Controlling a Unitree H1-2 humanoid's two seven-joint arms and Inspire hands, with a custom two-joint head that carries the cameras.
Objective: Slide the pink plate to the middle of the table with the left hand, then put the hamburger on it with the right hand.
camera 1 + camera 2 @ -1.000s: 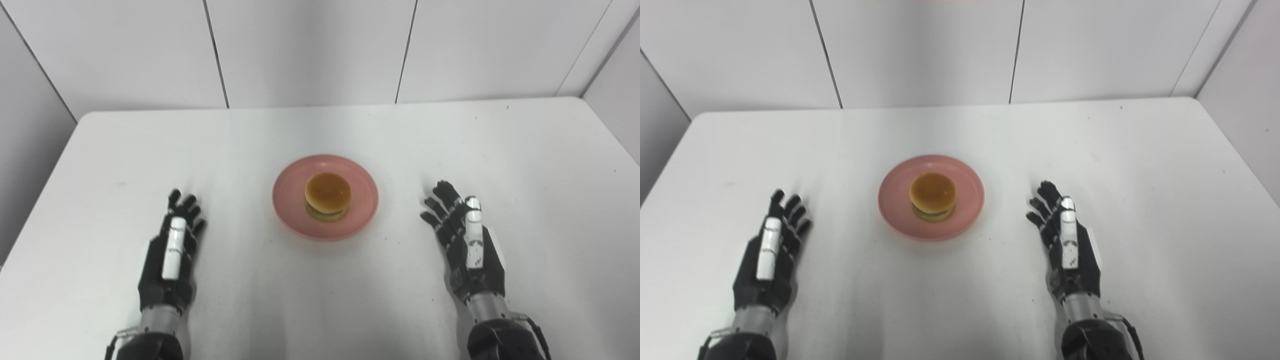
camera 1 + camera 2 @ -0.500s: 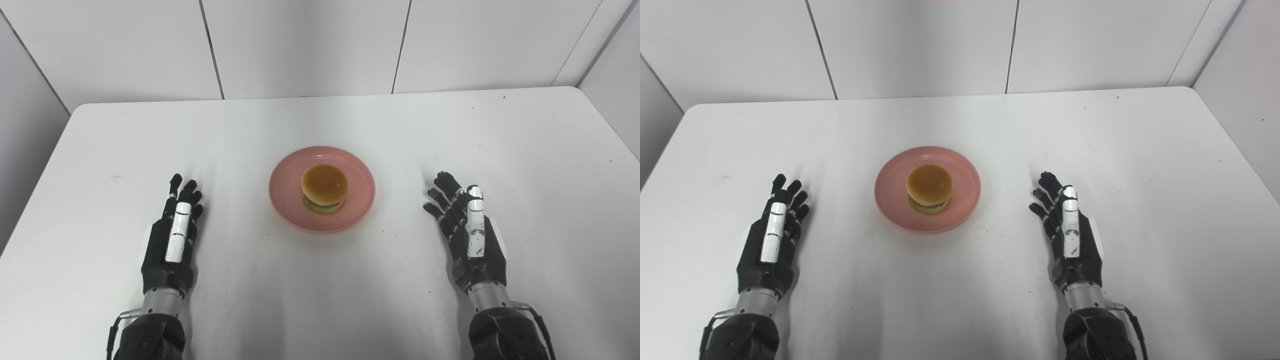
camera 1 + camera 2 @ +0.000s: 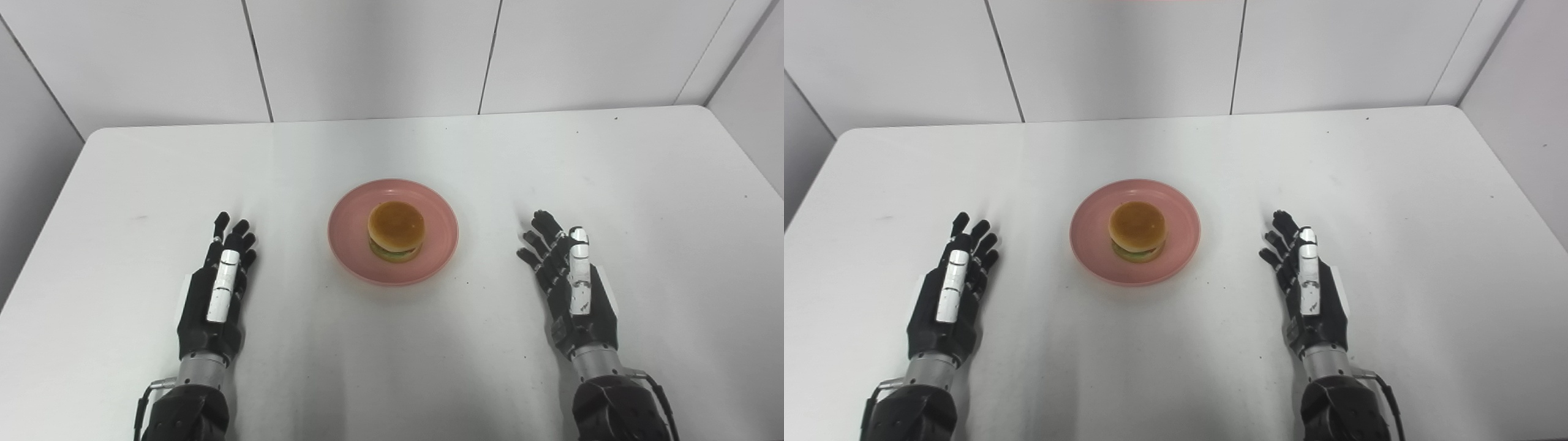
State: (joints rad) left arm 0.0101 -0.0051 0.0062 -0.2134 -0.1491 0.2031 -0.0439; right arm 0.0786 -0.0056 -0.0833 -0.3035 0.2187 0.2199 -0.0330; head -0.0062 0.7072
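- pink plate (image 3: 348, 242): flat on the white tabletop (image 3: 392, 361), about midway between the two robot hands and a little farther out than their fingertips; touching neither.
- hamburger (image 3: 395, 231): upright on the middle of the pink plate, bun top up, a green layer showing at its lower edge; well apart from both robot hands.
- left robot hand (image 3: 215, 293): near the pink plate's left side, low over the tabletop, fingers stretched forward and slightly spread; holds nothing. whether it touches the surface cannot be told.
- right robot hand (image 3: 574, 293): near the pink plate's right side, fingers extended and fanned; holds nothing.
- progress, judged: plate sits at the centre and the hamburger is on it, so both steps look complete.
- remaining, judged: nothing of the task proper; at most, the robot hands could draw back to rest.
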